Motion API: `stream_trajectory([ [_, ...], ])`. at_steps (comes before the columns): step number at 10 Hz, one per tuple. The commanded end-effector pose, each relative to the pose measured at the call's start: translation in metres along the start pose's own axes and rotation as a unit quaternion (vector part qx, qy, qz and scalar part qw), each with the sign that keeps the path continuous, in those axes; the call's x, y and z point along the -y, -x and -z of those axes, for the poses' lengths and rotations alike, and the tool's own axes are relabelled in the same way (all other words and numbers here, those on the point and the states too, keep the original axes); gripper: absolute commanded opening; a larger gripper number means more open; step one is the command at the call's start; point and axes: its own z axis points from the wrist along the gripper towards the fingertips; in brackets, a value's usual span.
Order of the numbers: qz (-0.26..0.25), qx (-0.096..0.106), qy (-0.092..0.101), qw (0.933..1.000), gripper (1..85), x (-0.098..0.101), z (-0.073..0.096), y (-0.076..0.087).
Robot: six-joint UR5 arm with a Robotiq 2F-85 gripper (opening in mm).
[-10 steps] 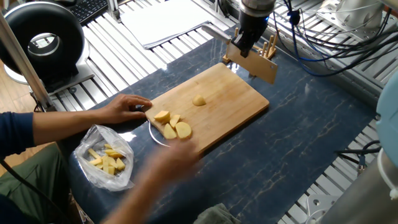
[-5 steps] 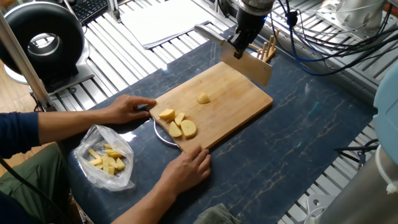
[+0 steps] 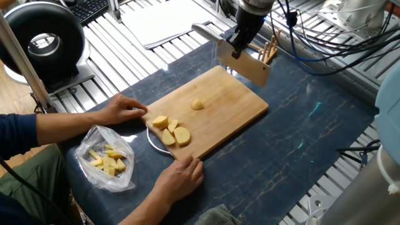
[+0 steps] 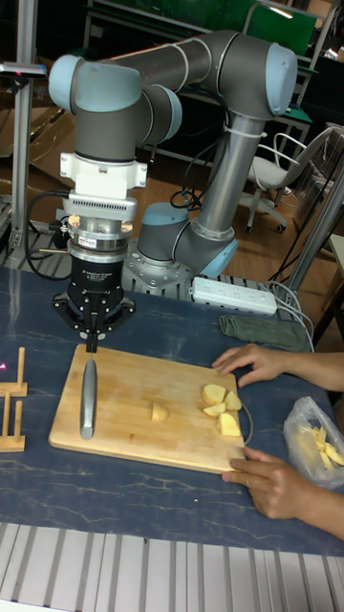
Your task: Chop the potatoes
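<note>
Pale yellow potatoes lie on a wooden cutting board (image 3: 234, 103) (image 4: 124, 406). One small chunk (image 3: 197, 105) (image 4: 159, 412) sits alone near the middle. A cluster of several pieces (image 3: 170, 130) (image 4: 221, 403) lies at the end by the person's hands. My gripper (image 3: 237, 49) (image 4: 92, 337) hangs over the board's opposite end, shut on a knife (image 3: 245, 66) (image 4: 88, 397) whose blade points down just above the wood. The blade is well apart from the potatoes.
A person's hands (image 3: 124, 110) (image 3: 180, 179) hold the board's end and near edge. A clear plastic bag (image 3: 107, 159) (image 4: 313, 442) of yellow pieces lies beside them. A wooden rack (image 3: 270, 50) (image 4: 11, 406) stands beyond the board. Cables and a power strip (image 4: 234, 295) lie behind.
The person's second hand has come down onto the board's near edge, and the board with its potatoes has shifted slightly. My gripper with the knife has shifted slightly to the left.
</note>
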Motion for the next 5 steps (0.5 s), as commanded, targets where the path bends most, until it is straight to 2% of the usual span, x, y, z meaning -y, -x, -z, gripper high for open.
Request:
stream_trajectory([
  [1,-0.005,-0.011,0.005,0.9999,1.0,-0.034,0.022,0.025],
  [2,-0.017,-0.020,-0.008,0.9996,1.0,-0.052,0.034,0.036],
  [3,-0.029,-0.024,-0.018,0.9991,1.0,-0.068,0.039,0.043],
  [5,-0.043,-0.021,-0.026,0.9985,1.0,-0.095,0.040,0.055],
])
